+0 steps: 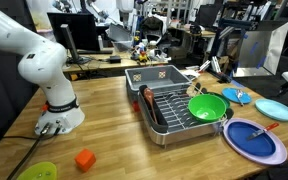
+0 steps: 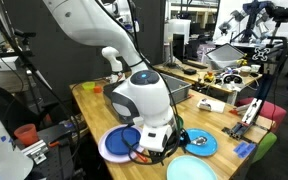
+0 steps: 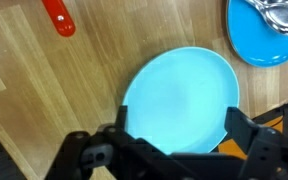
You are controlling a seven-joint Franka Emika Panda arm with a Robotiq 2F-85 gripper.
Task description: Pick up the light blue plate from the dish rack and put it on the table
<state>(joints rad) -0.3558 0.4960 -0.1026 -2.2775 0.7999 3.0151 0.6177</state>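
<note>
On table [image 3: 34, 100] | light blue plate [image 3: 181, 90] | lower rim hidden behind spread hand [image 3: 178, 112]

The light blue plate [image 3: 181, 100] is lying flat on the wooden table [image 1: 104, 110], out of the dish rack [image 1: 179, 137] and off to its side. It's plain pale cyan. The rack's a dark grey tray with silver wire.

The light blue plate [image 3: 181, 95] lies flat on the wooden table [image 3: 44, 85], filling the middle of the wrist view. The gripper [image 3: 178, 122] comes in from the bottom edge with its jaws spread wide, one dark finger at each side of the plate's lower rim. A red object [image 3: 59, 17] lies at the top left. At the top right, a deeper blue plate [image 3: 254, 40] carries a silver utensil [image 3: 277, 12].
</note>
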